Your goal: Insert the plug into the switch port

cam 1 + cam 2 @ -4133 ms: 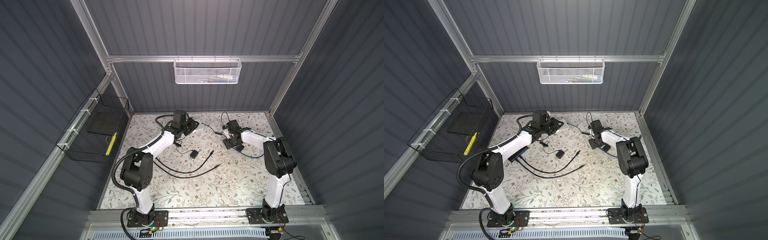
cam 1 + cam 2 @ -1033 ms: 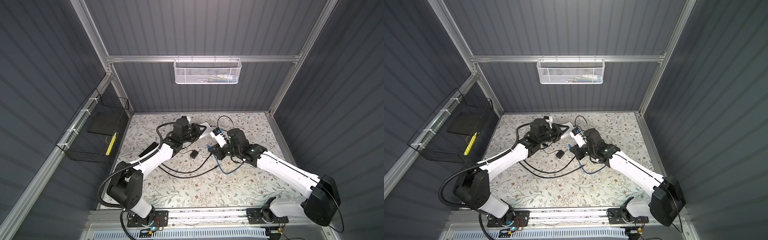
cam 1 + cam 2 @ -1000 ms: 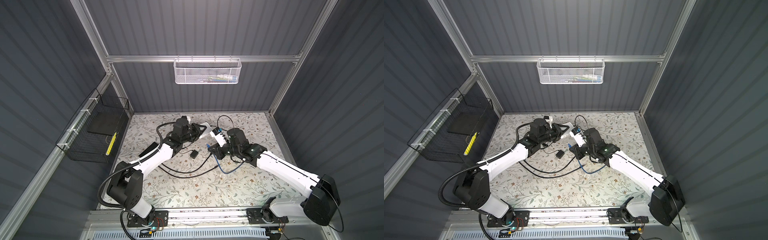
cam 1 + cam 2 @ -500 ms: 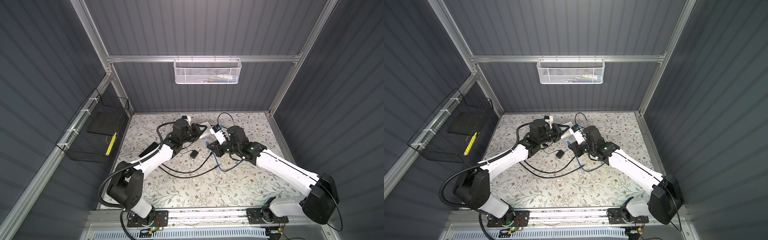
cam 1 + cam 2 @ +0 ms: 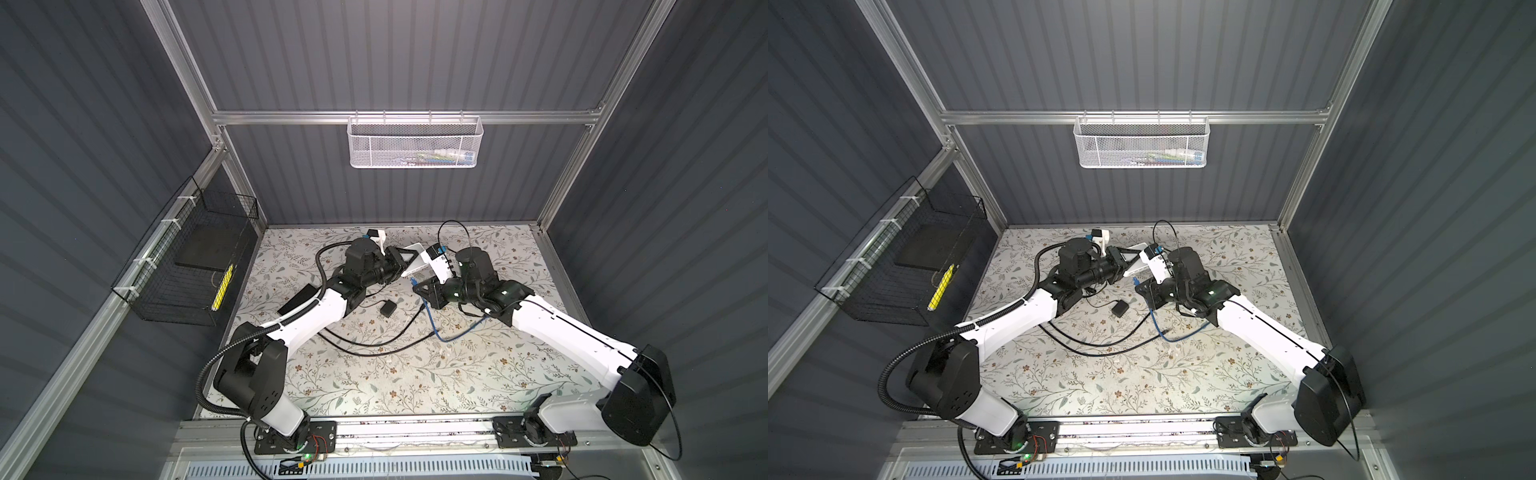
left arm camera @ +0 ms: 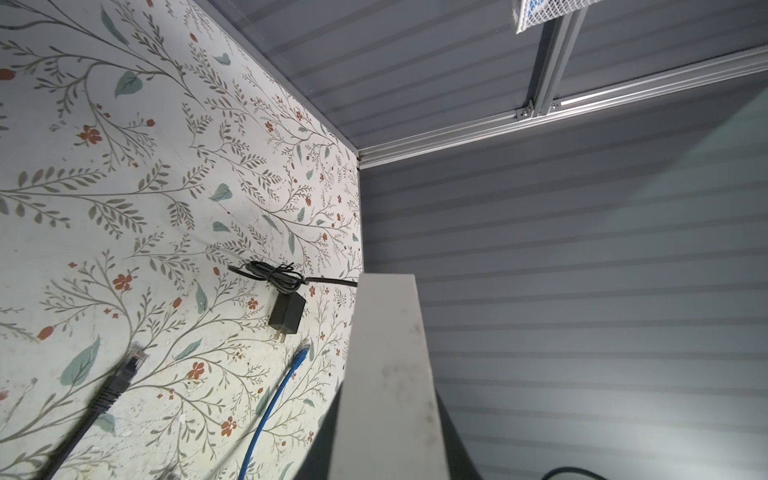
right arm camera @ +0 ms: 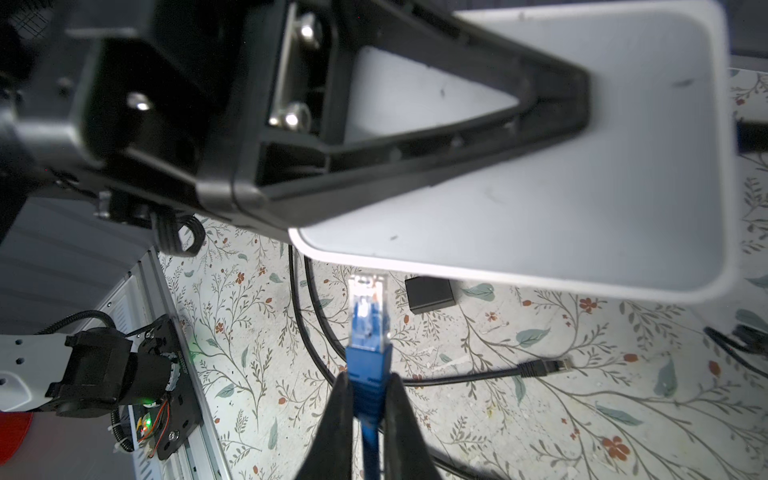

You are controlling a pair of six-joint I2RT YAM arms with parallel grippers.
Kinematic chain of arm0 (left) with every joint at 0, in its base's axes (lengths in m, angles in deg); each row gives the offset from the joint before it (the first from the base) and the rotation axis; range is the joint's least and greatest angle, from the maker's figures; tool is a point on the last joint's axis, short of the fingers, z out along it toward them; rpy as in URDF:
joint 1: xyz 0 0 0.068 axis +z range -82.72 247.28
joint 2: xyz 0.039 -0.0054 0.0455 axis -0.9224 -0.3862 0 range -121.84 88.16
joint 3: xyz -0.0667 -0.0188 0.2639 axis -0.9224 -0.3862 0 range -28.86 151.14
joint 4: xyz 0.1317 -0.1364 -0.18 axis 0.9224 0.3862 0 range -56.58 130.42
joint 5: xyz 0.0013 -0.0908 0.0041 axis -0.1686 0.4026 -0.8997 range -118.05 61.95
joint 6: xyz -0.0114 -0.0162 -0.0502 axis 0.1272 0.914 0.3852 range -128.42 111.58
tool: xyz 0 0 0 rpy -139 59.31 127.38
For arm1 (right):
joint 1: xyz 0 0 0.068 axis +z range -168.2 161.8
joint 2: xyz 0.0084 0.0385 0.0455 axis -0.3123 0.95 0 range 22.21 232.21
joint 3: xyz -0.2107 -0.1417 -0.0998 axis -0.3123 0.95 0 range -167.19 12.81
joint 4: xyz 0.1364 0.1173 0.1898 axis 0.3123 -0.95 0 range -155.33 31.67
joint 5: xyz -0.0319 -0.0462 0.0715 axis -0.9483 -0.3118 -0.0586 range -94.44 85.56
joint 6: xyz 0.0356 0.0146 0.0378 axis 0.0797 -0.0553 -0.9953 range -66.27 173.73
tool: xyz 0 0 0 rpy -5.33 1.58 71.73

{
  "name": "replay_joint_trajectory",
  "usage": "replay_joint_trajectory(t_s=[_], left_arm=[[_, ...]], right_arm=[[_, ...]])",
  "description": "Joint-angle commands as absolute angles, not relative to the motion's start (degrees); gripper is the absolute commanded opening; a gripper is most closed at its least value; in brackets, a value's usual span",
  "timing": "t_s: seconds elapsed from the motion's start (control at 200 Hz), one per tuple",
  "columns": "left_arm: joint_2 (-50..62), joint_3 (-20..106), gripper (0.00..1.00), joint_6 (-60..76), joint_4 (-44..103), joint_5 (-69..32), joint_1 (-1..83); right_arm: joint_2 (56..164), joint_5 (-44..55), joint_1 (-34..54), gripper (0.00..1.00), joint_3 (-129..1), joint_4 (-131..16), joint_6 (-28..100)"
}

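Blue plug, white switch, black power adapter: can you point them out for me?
blue plug (image 7: 368, 328), right wrist view, middle of the connector.
white switch (image 7: 582, 199), right wrist view, bare flat face.
black power adapter (image 5: 387, 309), in a top view, its top.

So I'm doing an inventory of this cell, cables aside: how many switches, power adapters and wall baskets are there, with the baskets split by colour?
Switch: 1
Power adapter: 1
White mesh basket: 1
Black wire basket: 1
Total: 4
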State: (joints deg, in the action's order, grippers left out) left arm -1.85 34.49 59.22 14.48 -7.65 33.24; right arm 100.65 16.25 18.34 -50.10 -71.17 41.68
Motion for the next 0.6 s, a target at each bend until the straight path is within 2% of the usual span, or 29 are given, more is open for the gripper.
replay_joint_trajectory(t_s=[0.0, 0.595], left_arm=[[-2.01, 35.82, 0.0, 55.97, 11.11, -5.01, 32.76], [-3.15, 37.42, 0.0, 51.81, 11.03, -3.36, 31.79]], right_arm=[[101.14, 16.96, 17.75, 0.0, -51.61, -69.73, 40.73], [101.09, 18.25, 16.7, 0.0, -52.93, -70.47, 39.94]])
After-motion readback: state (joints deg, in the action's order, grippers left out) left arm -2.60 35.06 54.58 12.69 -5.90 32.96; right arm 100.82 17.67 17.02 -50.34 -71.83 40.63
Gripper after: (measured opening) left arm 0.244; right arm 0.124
